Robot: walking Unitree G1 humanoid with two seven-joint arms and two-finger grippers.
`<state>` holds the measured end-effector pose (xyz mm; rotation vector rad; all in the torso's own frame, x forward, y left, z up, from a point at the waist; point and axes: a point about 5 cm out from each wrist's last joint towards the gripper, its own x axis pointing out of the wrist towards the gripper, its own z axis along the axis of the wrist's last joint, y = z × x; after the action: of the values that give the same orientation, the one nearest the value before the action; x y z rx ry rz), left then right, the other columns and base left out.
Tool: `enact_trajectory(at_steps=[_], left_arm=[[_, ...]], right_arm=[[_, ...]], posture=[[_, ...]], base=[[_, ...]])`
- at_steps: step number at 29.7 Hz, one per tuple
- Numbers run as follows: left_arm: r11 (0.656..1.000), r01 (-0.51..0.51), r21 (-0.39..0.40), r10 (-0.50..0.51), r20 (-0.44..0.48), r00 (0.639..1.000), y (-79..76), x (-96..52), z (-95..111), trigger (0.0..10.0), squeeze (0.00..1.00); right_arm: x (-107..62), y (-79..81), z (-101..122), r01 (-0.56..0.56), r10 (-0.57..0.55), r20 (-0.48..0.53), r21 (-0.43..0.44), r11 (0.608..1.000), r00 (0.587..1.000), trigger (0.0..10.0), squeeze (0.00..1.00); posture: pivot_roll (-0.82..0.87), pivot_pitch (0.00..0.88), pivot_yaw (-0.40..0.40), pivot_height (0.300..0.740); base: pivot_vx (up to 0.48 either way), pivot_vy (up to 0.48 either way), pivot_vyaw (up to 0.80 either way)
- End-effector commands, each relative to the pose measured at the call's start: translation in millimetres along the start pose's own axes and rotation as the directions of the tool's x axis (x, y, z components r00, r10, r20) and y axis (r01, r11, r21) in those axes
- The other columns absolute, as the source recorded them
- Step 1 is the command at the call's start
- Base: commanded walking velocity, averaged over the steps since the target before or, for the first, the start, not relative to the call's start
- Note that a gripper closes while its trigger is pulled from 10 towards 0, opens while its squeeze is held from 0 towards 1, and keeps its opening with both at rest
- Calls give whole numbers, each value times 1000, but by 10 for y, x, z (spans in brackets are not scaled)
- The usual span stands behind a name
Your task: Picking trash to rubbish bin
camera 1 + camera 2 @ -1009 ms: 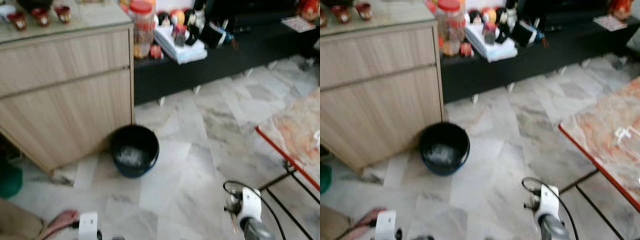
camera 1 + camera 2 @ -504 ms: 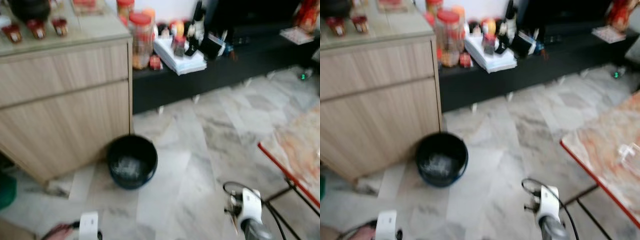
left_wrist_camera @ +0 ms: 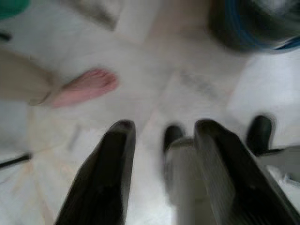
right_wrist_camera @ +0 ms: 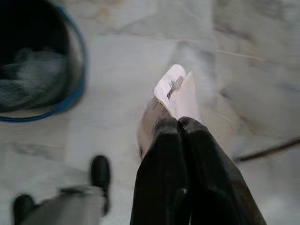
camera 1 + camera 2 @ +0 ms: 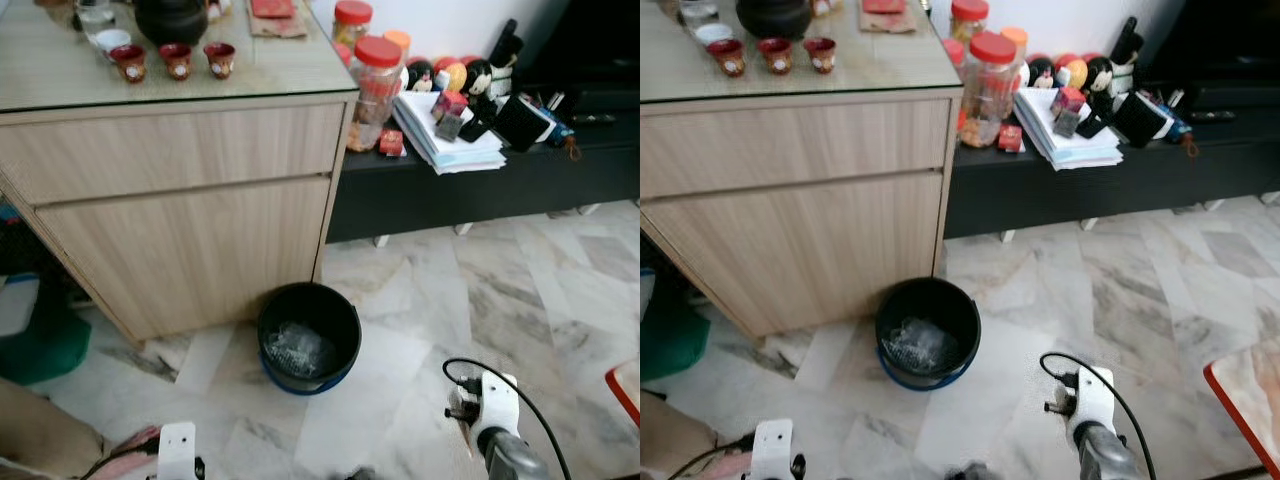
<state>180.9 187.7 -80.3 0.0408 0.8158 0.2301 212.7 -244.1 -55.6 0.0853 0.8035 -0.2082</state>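
Observation:
The rubbish bin (image 5: 308, 338) is a black bucket with a blue rim, standing on the marble floor against the wooden cabinet, with crumpled clear plastic inside. My right gripper (image 4: 178, 123) is shut on a piece of white and brown paper trash (image 4: 172, 90); it hangs low over the floor to the right of the bin (image 4: 37, 70). The right arm (image 5: 492, 415) shows at the bottom of the eye views. My left gripper (image 3: 165, 125) is open and holds nothing, low over the floor, with the bin's edge (image 3: 253, 23) ahead of it.
A person's bare foot (image 3: 84, 86) and trouser leg (image 5: 35, 430) are at my near left. The light wood cabinet (image 5: 190, 200) carries small cups. A black low bench (image 5: 470, 180) holds jars and papers. A red-edged table corner (image 5: 1245, 390) is at the right. A green object (image 5: 40, 340) lies at the left.
The camera has turned left and the picture has sharpened: bin and cabinet sit further right in view, and the red-edged table has nearly slid out. My arms look unchanged.

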Motion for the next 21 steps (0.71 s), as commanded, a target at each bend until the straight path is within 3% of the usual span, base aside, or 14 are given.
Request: enact_trajectory(at_steps=[1,10,16,21], left_arm=[[1000,-3,9,3,-42,999,13,-30,-115,10000,0],[1000,-1,7,1,-46,999,3,-36,-129,10000,0],[1000,0,7,0,-46,999,0,-36,-129,10000,0],[1000,1,9,0,-44,999,1,-35,-126,10000,0]], right_arm=[[-4,-20,-10,10,-10,-4,10,1000,1000,10000,0],[-5,-37,-17,21,-21,-11,37,999,1000,10000,0],[-5,-35,-12,17,-17,-6,50,999,1000,10000,0],[-4,-42,-2,24,-24,-1,41,999,1000,10000,0]], posture=[[77,200,-153,740],[72,212,-155,740],[73,213,-155,740],[75,212,-155,740]], base=[[326,0,0],[326,0,0],[326,0,-704],[327,0,0]])
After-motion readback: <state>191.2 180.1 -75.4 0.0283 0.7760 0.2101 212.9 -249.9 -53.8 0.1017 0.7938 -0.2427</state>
